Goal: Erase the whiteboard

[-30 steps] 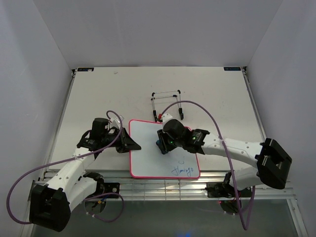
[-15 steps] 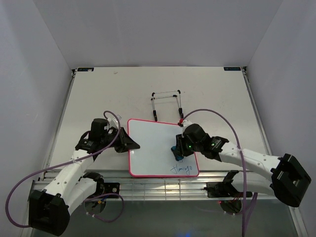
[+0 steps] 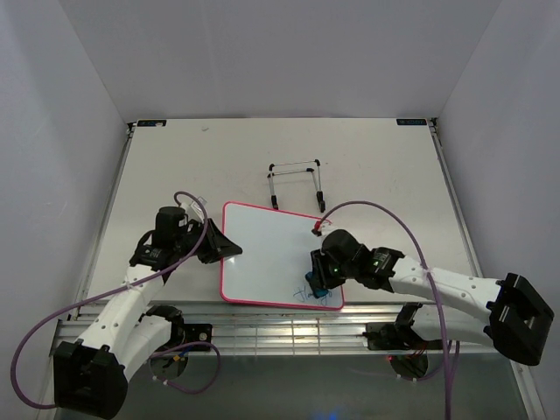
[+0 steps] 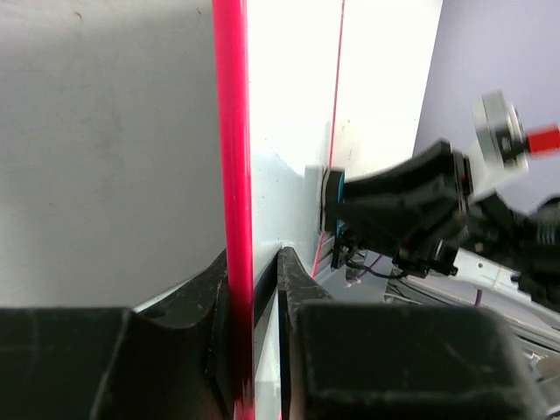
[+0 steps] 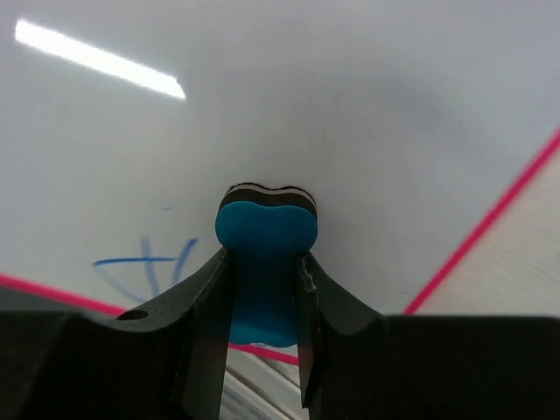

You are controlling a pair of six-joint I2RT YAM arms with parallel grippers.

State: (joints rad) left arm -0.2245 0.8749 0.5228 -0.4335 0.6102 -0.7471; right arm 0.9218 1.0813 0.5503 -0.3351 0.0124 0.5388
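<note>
Whiteboard [image 3: 262, 254] swung – eraser [image 3: 312, 285] now on smeared writing [image 3: 324, 300].

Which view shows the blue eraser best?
Right wrist: the eraser sits centre frame, clamped in the right gripper, pressed on the whiteboard beside blue strokes. Top external shows only a small blue patch under that gripper near the board's near edge. Left wrist catches a blurred sliver past the board's rim.

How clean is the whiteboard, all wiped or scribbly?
Scribbly: the whiteboard has blue marks at its near edge, beside the blue eraser in the right gripper.
</note>
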